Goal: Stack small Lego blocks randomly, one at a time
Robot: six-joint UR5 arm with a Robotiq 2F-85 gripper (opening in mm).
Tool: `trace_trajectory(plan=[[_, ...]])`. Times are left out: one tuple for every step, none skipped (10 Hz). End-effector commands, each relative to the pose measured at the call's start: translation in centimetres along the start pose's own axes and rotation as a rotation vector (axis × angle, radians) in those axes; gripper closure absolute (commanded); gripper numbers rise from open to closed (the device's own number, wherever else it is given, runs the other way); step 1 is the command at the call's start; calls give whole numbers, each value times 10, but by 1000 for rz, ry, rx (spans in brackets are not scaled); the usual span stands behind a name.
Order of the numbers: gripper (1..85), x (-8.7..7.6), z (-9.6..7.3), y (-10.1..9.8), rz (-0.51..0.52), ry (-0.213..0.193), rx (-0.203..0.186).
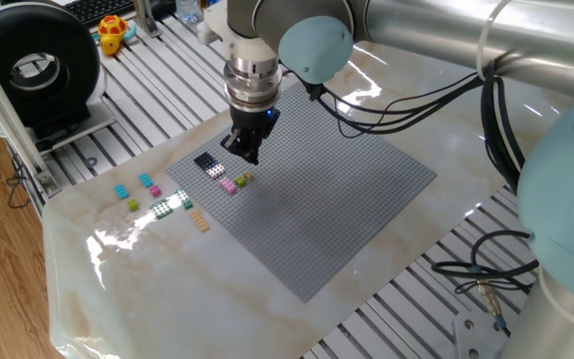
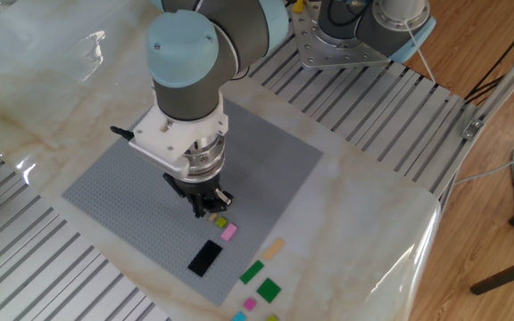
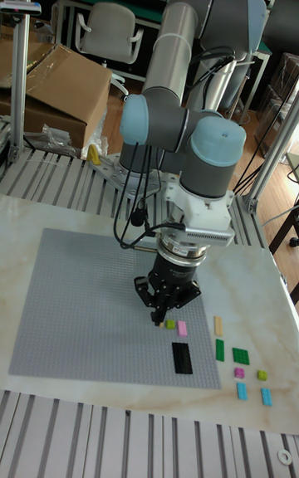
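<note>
My gripper [image 1: 246, 156] hangs just above the grey baseplate [image 1: 337, 199], close to an olive block [image 1: 244, 179] and a pink block [image 1: 228, 184]. In the other fixed view the gripper [image 2: 205, 211] is up-left of the olive block [image 2: 221, 223] and the pink block [image 2: 229, 233]. A long black block [image 3: 181, 358] lies on the plate's corner. The fingers look close together; I cannot make out whether anything is between them. In the tall view the gripper [image 3: 156, 320] is just left of the olive block [image 3: 170, 324].
Loose blocks lie on the marble beside the plate: tan [image 2: 275, 248], two green [image 2: 252, 272], cyan [image 1: 122, 191], pink [image 1: 154, 189], lime [image 1: 133, 204]. A black round device [image 1: 38, 65] stands at the far left. Cables [image 1: 486, 274] trail at the right.
</note>
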State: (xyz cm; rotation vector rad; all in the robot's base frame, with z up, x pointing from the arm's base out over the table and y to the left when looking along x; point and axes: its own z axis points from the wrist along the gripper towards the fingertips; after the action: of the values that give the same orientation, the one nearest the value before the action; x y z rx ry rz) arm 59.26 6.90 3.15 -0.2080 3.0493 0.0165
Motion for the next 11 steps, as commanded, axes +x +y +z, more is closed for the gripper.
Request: trace_trajectory(plan=[[843, 3, 5, -3, 6, -2, -10], [843, 4, 6, -5, 7, -2, -10], [843, 4, 6, -2, 13, -5, -22], [843, 4, 6, -2, 16, -5, -22], [843, 4, 7, -2, 18, -6, -23], [843, 3, 8, -2, 20, -10, -26], [843, 2, 10, -1, 20, -15, -33], [843, 2, 11, -2, 19, -17, -33], [843, 2, 13, -2, 17, -18, -33], [843, 2, 14, -3, 16, -22, -34], [843, 3, 14, -4, 16, -25, -35]])
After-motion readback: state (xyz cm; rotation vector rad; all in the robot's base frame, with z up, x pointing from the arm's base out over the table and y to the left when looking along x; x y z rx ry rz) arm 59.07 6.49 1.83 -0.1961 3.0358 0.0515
